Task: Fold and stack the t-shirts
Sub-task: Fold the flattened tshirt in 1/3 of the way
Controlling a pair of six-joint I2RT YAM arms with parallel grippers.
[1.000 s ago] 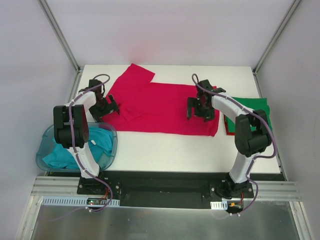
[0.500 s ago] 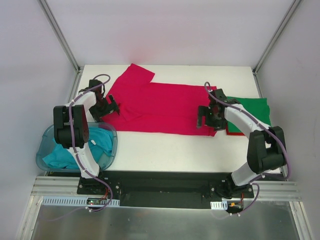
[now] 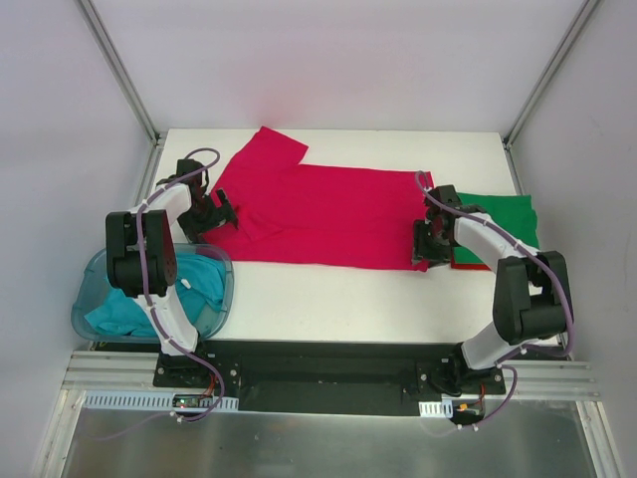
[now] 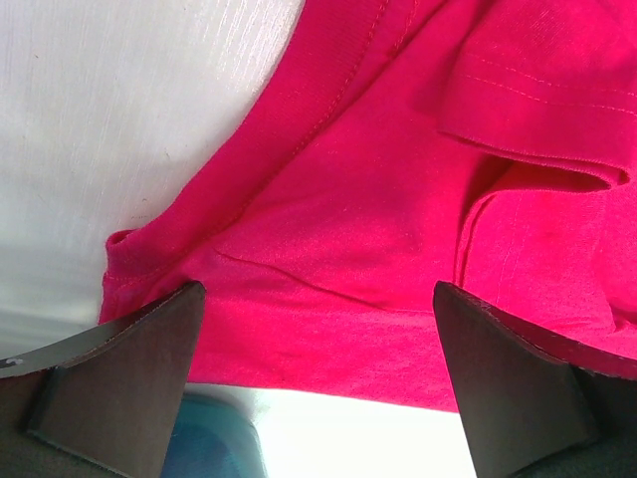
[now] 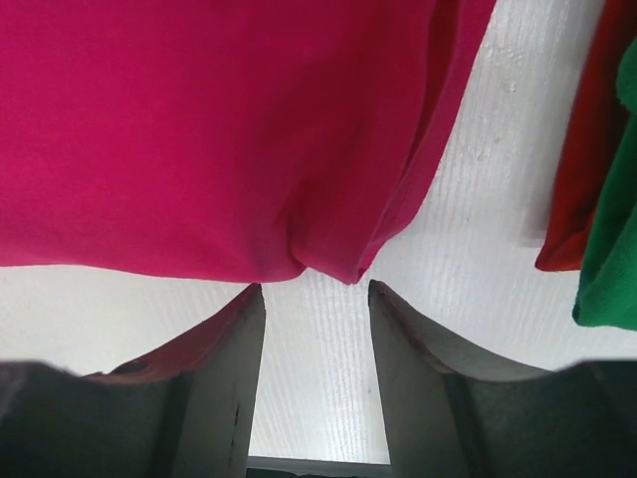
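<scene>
A crimson red t-shirt (image 3: 318, 209) lies spread flat across the middle of the table. My left gripper (image 3: 221, 211) is open over its left edge, and the wrist view shows the wide-apart fingers (image 4: 119, 378) above the red cloth (image 4: 398, 199). My right gripper (image 3: 423, 254) is closing, half open and still empty, at the shirt's near right corner, which lies just ahead of the fingertips (image 5: 314, 289). A folded green t-shirt (image 3: 508, 214) lies on a folded red one (image 3: 466, 257) at the right. A teal t-shirt (image 3: 139, 299) lies in the tub.
The translucent blue tub (image 3: 90, 289) stands at the near left beside the left arm, and its corner shows in the left wrist view (image 4: 214, 438). The green and red stack (image 5: 612, 249) lies close to the right of my right gripper. Grey walls enclose the table.
My right gripper has moved right and towards the near edge, from on top of the red shirt to its near right corner. The left arm has not moved.
</scene>
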